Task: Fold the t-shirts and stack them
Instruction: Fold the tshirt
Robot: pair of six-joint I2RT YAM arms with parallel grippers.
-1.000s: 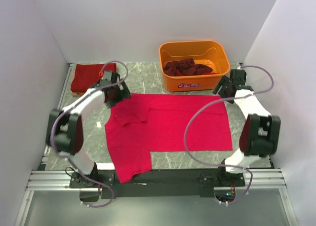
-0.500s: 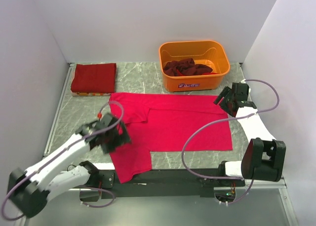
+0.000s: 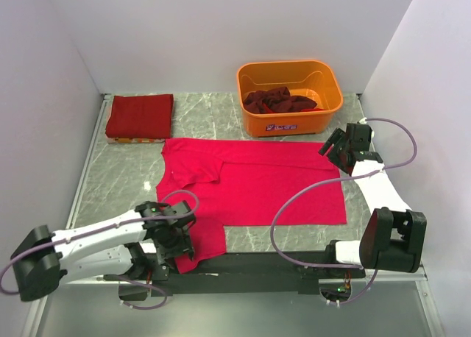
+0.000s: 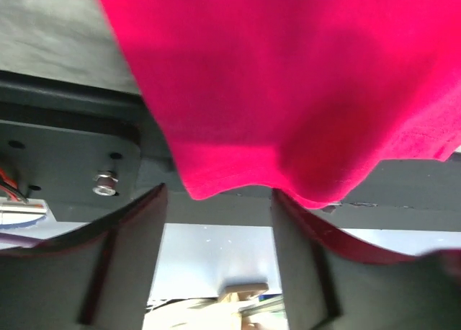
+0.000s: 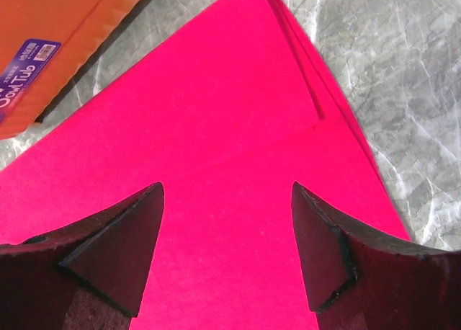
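A bright pink-red t-shirt lies spread flat on the marble table, one corner of it hanging over the dark front rail. My left gripper hovers low at that near-left corner. In the left wrist view its fingers stand apart around the left gripper, the shirt's hem just above the tips and nothing clamped. My right gripper hangs open over the shirt's far right corner; the right gripper shows only flat cloth beneath. A folded maroon t-shirt rests at the back left.
An orange tub at the back centre holds crumpled dark maroon shirts; its wall shows in the right wrist view. White walls close in the left, back and right sides. The black mounting rail runs along the front edge.
My left arm has swung from the shirt's back left corner down to its near-left corner at the front edge, its jaws narrowing. The right gripper shifted slightly nearer, then stayed still.
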